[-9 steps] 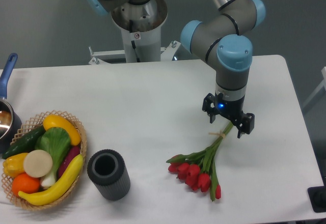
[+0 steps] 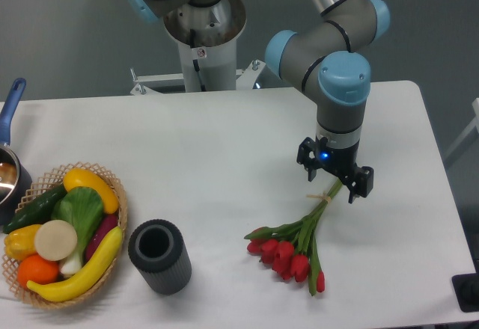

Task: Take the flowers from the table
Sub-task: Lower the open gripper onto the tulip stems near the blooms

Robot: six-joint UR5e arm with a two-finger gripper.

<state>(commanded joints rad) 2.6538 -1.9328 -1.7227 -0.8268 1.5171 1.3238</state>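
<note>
Stems vanish under your claw (image 2: 334, 179), but its fingers (image 2: 358, 183) are parted, not clamped on them. Your flowers (image 2: 293, 243) lie on the table (image 2: 224, 157), red heads fanned out below-left of the claw, string tie just beneath it.
</note>
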